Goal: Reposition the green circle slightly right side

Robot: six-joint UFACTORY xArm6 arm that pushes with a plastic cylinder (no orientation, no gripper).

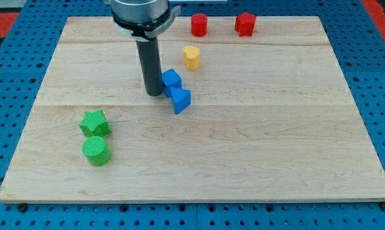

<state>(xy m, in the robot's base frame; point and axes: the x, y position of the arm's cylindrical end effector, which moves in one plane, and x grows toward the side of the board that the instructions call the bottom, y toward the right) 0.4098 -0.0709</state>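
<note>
The green circle (96,151) is a short green cylinder near the board's lower left. A green star (94,122) sits just above it, touching or nearly touching. My tip (154,93) rests on the board near the upper middle, well up and to the right of the green circle. The tip stands just left of a blue block (171,79) and may touch it.
A second blue block (180,99) lies just below the first. A yellow heart (191,57) is above them. A red cylinder (199,25) and a red star-like block (245,23) sit at the view's top. The wooden board (256,153) lies on a blue pegboard.
</note>
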